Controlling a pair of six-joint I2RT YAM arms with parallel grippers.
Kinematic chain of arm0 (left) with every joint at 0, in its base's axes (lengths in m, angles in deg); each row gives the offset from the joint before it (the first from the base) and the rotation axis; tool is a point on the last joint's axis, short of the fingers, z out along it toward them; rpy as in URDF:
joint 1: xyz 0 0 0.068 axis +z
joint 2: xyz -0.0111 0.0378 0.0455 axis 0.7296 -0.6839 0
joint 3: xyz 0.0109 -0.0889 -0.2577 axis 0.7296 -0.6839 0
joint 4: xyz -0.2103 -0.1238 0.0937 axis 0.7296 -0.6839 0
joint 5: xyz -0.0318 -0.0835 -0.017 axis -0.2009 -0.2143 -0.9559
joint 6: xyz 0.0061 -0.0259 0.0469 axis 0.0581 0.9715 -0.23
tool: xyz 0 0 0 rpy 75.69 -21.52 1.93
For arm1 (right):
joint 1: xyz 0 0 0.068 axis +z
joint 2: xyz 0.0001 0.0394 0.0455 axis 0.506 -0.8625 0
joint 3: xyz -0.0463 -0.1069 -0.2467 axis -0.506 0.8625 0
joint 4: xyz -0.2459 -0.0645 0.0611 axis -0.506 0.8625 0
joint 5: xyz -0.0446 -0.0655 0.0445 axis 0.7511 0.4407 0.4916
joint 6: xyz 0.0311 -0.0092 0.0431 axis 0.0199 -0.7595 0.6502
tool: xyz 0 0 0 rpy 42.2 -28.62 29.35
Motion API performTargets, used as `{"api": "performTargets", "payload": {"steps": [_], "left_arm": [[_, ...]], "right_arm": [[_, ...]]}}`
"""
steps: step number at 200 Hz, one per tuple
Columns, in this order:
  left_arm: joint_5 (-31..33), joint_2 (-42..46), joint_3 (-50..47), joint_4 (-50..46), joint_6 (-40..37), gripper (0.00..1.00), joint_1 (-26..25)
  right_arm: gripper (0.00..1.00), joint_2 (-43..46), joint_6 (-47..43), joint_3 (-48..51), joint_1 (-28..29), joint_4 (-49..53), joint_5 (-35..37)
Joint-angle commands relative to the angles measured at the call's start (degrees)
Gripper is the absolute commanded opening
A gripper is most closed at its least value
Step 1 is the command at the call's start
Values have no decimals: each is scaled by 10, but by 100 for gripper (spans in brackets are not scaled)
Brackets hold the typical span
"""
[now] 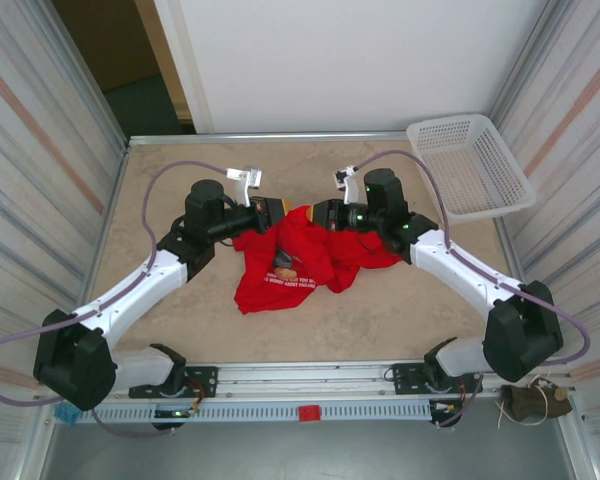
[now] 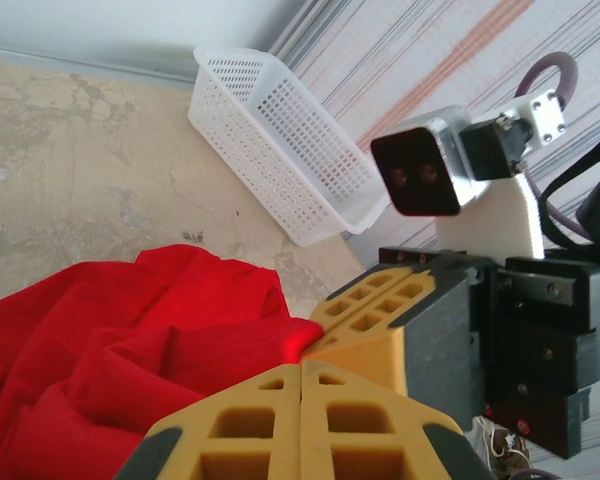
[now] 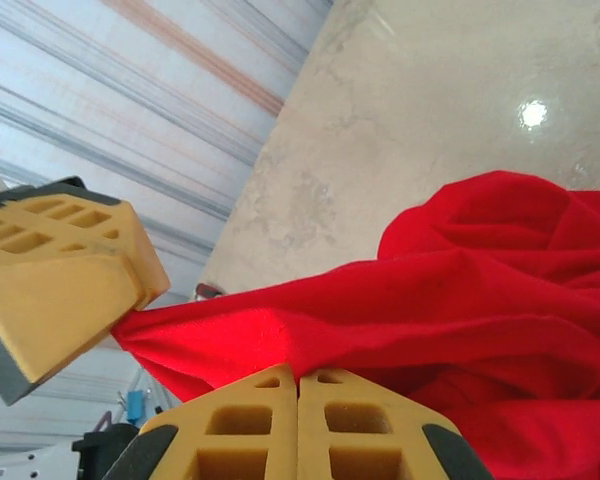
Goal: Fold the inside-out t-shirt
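Observation:
The inside-out t-shirt [image 1: 302, 258] is a crumpled red heap at the table's middle, with a bit of printed graphic [image 1: 283, 268] showing on its left fold. My left gripper [image 1: 274, 212] and right gripper [image 1: 312, 212] meet tip to tip at the shirt's far edge. In the left wrist view the left gripper [image 2: 302, 362] is shut, with red cloth [image 2: 160, 350] pinched at its tip. The right gripper's fingers [image 2: 380, 312] touch the same fold. In the right wrist view the right gripper [image 3: 298, 375] is shut on a taut band of the shirt [image 3: 400, 300], which runs to the left gripper's fingers [image 3: 65, 290].
A white mesh basket [image 1: 470, 165] sits at the far right corner, half over the table edge, and shows in the left wrist view as the basket [image 2: 280, 150]. Striped walls close in both sides. Bare tabletop [image 1: 180, 300] lies around the shirt.

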Motion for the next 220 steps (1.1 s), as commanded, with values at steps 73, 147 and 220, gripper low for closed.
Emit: {"api": "performTargets", "payload": {"steps": [73,147,220], "left_arm": [[16,20,26,-28,-43,50,1],[44,62,-13,-72,-59,77,-2],[126,-58,83,-90,-145,82,-114]], "right_arm": [[0,114,-95,-205,-30,185,8],[0,119,-110,-157,-41,231,69],[0,119,-85,-138,-42,203,58]]}}
